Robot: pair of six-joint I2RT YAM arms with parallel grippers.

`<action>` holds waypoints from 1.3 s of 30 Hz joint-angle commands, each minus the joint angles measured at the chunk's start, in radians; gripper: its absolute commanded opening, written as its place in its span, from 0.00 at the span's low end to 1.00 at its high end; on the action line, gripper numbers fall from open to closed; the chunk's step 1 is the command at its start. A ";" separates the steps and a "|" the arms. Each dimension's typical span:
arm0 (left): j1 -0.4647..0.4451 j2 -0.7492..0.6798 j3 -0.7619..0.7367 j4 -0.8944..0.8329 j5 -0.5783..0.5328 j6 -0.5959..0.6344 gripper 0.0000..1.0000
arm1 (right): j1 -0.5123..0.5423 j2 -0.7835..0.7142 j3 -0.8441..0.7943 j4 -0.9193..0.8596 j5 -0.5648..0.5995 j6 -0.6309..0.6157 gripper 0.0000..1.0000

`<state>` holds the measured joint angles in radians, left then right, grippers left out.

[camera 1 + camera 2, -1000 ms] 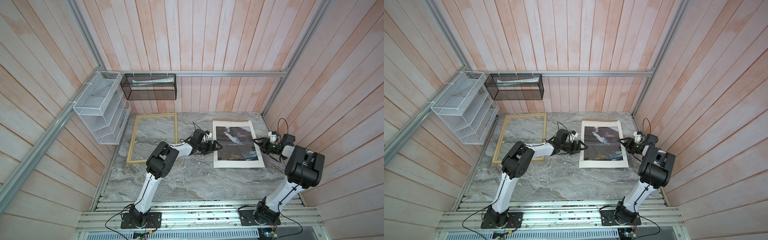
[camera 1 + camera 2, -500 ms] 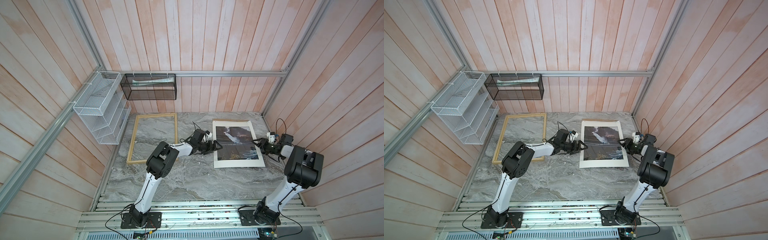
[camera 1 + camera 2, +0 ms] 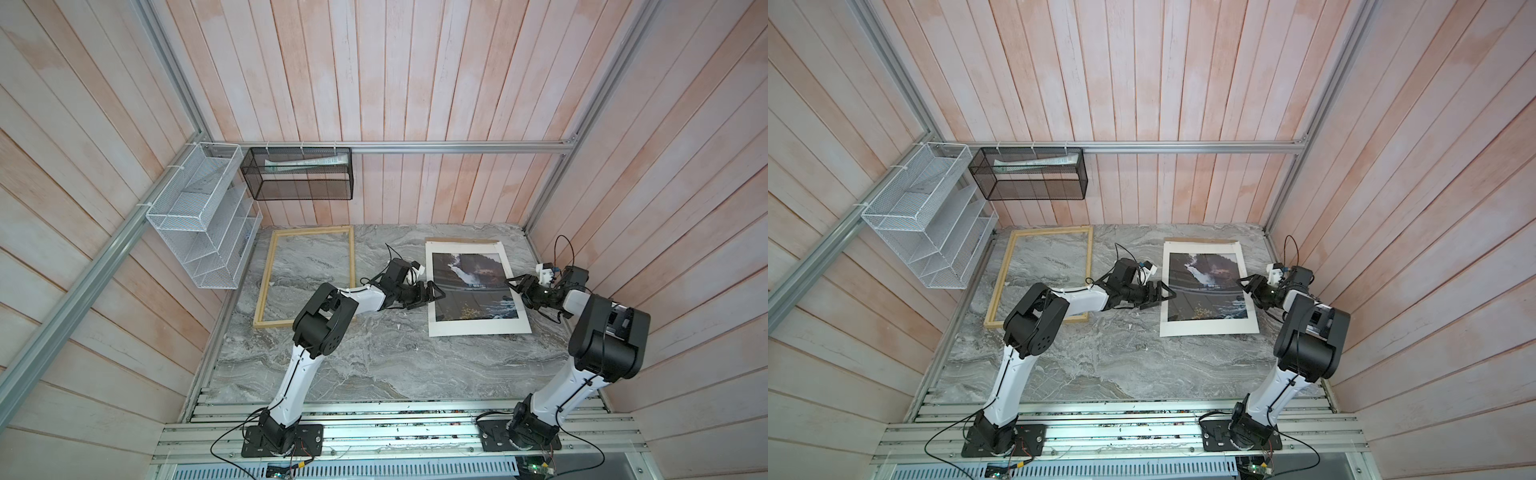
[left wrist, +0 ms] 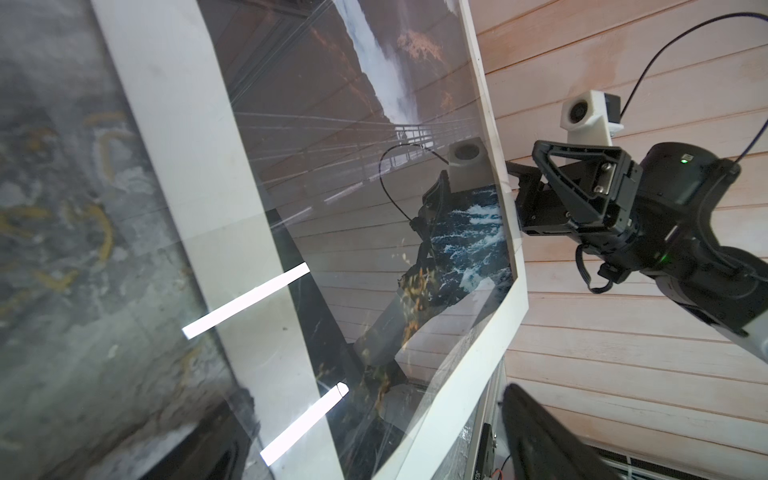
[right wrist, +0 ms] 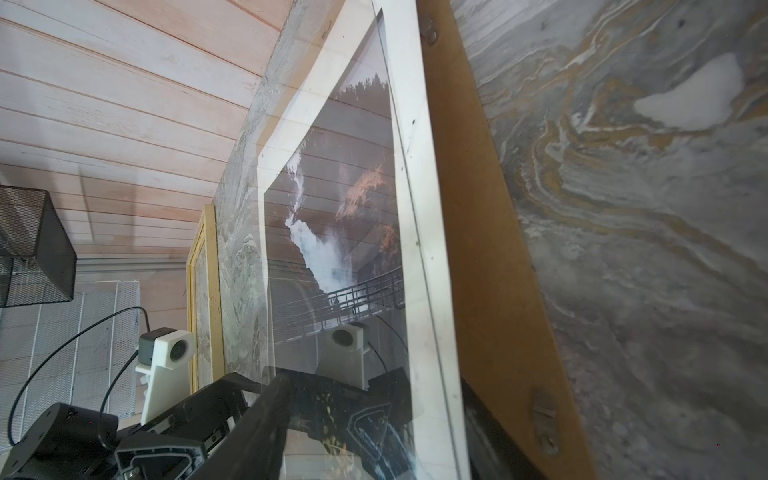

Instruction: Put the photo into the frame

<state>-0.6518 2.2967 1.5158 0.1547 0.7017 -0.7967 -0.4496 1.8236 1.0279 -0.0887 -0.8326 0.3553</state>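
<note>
Seen from above, a grey marble worktop [image 3: 374, 353] sits inside a booth with wood-panelled walls.

The frame [image 3: 264, 278] [image 3: 1000, 278] is pale wood. It lies flat at about ten o'clock on the worktop, with marble showing through its opening.

The photo [image 3: 469, 291] [image 3: 1204, 291] lies face up at about two o'clock, well apart from the frame. It has a white border around a dark waterfall and bridge. It rests on a brown backing panel [image 3: 461, 240] [image 5: 478, 249], which peeks out along the photo's twelve o'clock edge.

My left arm rises from its base on the front rail to a high bent elbow. From there the forearm runs low and nearly level toward three o'clock. The left gripper [image 3: 434, 293] [image 3: 1165, 293] sits at the photo's nine o'clock edge, over the white border. Its jaws are spread wide and hold nothing.

My right arm climbs from its base to a bulky elbow by the right wall. The forearm then folds back toward nine o'clock. The right gripper [image 3: 513, 286] [image 4: 513, 187] sits at the photo's three o'clock edge. Its fingers meet the white border there. They do not pinch the sheet but stand loose around it.

The two grippers face each other across the width of the photo.
</note>
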 commanded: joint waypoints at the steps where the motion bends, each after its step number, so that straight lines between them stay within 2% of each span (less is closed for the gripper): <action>1: -0.014 0.042 -0.030 -0.093 -0.027 0.017 0.94 | -0.008 0.007 -0.008 -0.029 0.038 -0.001 0.61; 7: -0.014 0.037 -0.040 -0.089 -0.027 0.017 0.94 | -0.009 0.015 -0.011 -0.063 0.106 -0.022 0.62; 16: -0.015 0.029 -0.044 -0.006 0.008 -0.024 0.94 | -0.008 0.030 -0.014 -0.060 0.096 -0.026 0.61; 27: -0.014 -0.060 -0.081 0.072 -0.023 -0.098 0.92 | -0.008 0.037 -0.019 -0.057 0.095 -0.028 0.58; 39: -0.014 -0.095 -0.109 0.198 -0.002 -0.173 0.90 | -0.005 0.039 -0.013 -0.060 0.085 -0.029 0.57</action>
<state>-0.6567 2.2402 1.4166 0.2810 0.6842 -0.9459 -0.4553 1.8442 1.0187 -0.1287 -0.7330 0.3367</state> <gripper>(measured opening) 0.900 0.569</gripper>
